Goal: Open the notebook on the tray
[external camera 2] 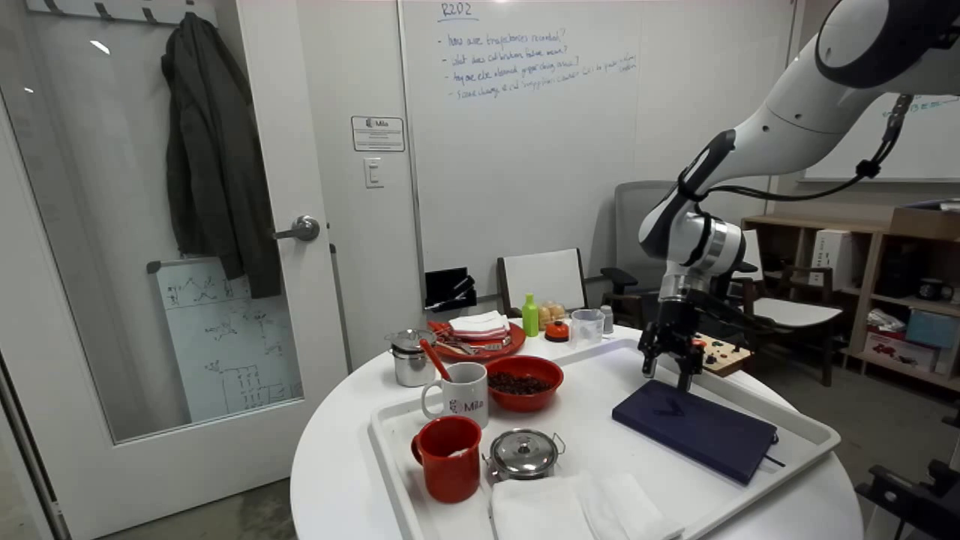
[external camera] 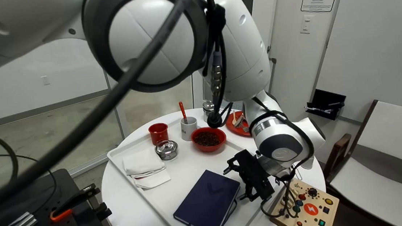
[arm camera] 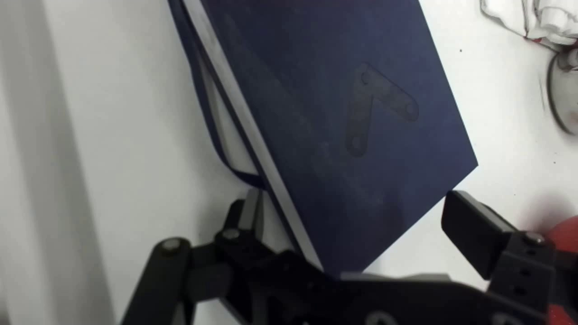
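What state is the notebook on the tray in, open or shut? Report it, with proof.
Shut. The notebook lies flat on the tray, and the wrist view shows its navy cover lying over the white page edges.
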You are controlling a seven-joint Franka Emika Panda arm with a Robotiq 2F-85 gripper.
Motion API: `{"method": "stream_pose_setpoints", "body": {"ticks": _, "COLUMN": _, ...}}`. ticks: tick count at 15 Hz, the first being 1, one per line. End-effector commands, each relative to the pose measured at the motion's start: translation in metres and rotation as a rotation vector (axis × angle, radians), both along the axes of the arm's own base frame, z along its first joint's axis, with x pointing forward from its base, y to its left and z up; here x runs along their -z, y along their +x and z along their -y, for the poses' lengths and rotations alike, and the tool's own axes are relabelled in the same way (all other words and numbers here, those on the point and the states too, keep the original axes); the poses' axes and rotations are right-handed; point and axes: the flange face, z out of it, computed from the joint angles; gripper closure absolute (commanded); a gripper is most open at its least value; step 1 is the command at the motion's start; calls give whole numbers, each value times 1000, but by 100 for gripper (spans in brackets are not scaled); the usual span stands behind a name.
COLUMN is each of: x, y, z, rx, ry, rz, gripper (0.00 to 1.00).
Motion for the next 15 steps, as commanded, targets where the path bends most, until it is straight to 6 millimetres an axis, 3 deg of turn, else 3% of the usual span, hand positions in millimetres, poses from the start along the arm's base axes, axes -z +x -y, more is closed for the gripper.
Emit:
{"method": "stream_pose_setpoints", "body": {"ticks": 1, "x": -11, "y": 4, "z": -1, "rx": -6, "ry": -1, "rz": 2, "gripper": 0}}
{"method": "stream_pose_setpoints", "body": {"ticks": 15, "x": -15, "y": 0, "z": -16, "rx": -41, "ry": 31, "rz": -6, "gripper": 0}}
